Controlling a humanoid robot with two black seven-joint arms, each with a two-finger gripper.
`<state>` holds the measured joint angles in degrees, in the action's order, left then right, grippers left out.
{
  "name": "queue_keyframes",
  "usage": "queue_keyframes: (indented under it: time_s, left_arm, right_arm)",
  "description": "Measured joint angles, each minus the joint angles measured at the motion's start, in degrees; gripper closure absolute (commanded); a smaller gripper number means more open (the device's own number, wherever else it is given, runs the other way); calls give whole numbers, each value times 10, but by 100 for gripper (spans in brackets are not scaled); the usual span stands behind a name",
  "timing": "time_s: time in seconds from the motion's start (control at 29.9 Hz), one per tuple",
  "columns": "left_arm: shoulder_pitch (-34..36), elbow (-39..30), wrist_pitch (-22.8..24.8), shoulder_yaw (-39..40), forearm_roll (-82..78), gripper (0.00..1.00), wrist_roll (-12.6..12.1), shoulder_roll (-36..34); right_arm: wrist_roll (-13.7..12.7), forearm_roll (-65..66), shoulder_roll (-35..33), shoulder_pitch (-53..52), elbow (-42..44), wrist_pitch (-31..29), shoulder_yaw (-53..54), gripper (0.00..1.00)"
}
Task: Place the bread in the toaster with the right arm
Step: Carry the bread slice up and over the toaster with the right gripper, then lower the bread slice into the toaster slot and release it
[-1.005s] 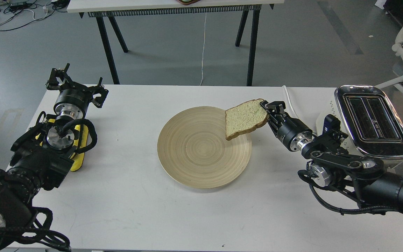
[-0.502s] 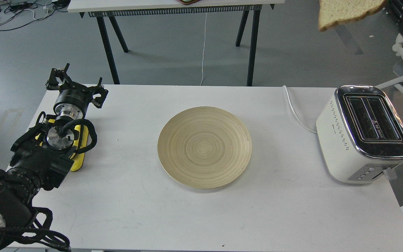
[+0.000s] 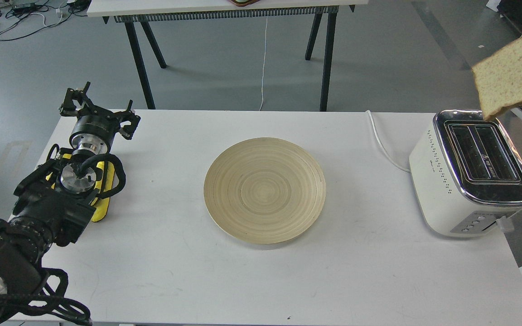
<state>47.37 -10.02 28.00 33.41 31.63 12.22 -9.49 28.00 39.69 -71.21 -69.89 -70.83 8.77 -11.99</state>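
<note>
The bread [image 3: 512, 74], a second ago just above the plate's [image 3: 264, 190] right rim and then up at the top edge, now hangs tilted above the toaster's [image 3: 469, 174] far end.

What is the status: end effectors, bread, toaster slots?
Left end effector parked above the table, idle. Right end effector barely in view. Bread airborne above the toaster, tilted, not in. Both slots look empty.

Bright even light, soft faint shadows, glare on toaster [image 3: 483, 156], perhaps slight blur
</note>
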Motion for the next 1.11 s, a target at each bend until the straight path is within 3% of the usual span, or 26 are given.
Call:
queue_keyframes:
  time_s: [0.37, 1.11]
  left_arm:
    - [0, 0, 0, 0, 0, 0, 0, 0]
    - [0, 0, 0, 0, 0, 0, 0, 0]
  right_arm:
    - [0, -10, 12, 2, -1, 5, -63, 100]
    - [0, -10, 12, 20, -6, 4, -87, 100]
